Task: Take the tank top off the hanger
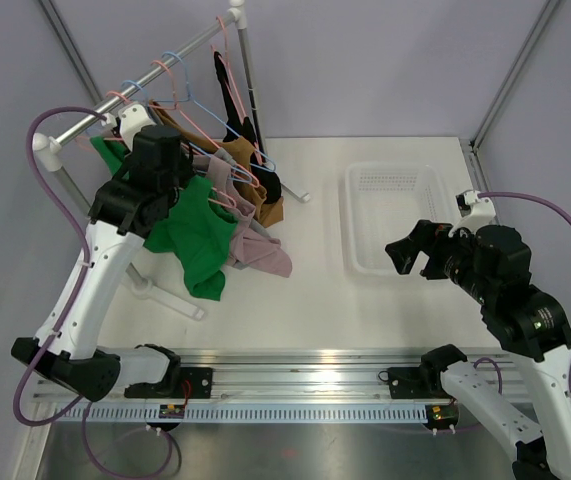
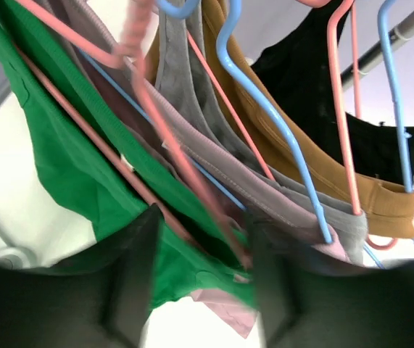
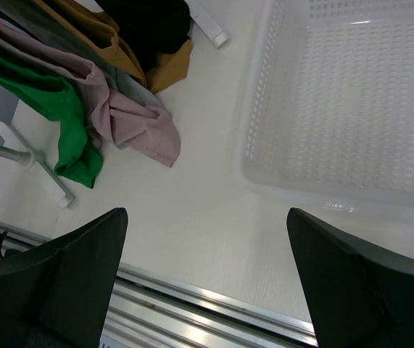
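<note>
A green tank top (image 1: 197, 235) hangs on a pink hanger (image 2: 170, 145) at the near end of the clothes rack, its hem drooping toward the table. My left gripper (image 1: 187, 185) is up at the rack against this top. In the left wrist view the left gripper (image 2: 203, 290) is open, with the green fabric (image 2: 69, 167) and the pink hanger's arm lying between the fingers, not clamped. My right gripper (image 1: 410, 258) is open and empty, hovering above the table by the basket; its wrist view (image 3: 207, 283) shows bare table between the fingers.
Mauve (image 1: 260, 250), grey, mustard (image 1: 240, 155) and black (image 1: 250, 130) garments hang on pink and blue hangers along the rail (image 1: 135, 95). The rack's white foot (image 1: 165, 295) lies on the table. A clear plastic basket (image 1: 355, 215) stands at the right.
</note>
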